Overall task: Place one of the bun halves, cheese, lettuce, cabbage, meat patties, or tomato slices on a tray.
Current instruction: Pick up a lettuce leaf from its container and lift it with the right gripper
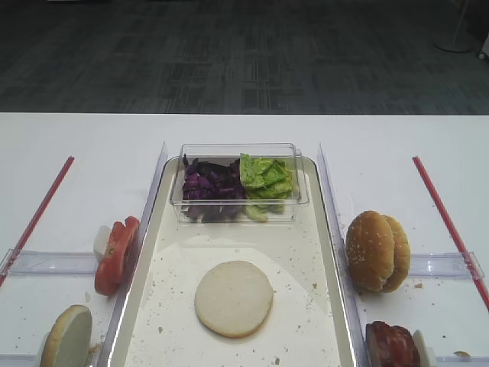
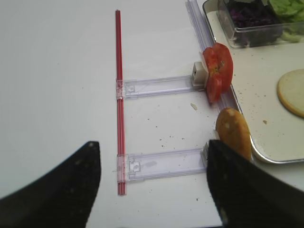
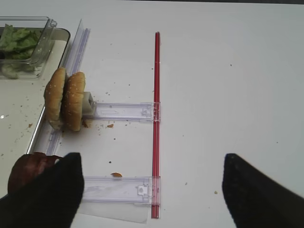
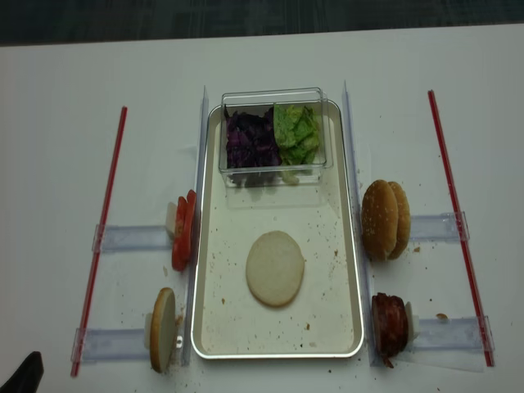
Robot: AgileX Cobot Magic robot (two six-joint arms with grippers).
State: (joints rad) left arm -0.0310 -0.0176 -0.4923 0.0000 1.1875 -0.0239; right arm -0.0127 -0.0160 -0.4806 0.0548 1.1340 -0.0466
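The cream tray lies in the middle of the white table. One bun half rests flat on it, pale cut face up. Two bun halves stand on edge right of the tray, with meat patties nearer the front. Left of the tray stand tomato slices and another bun half. Lettuce and cabbage fill a clear tub. Cheese is out of view. My right gripper hovers open and empty, right of the patties. My left gripper is open and empty, left of the bun half.
The clear tub sits at the tray's far end. Red strips run along both sides, joined to clear plastic holders. Crumbs speckle the tray and table. The table's far edge meets dark carpet.
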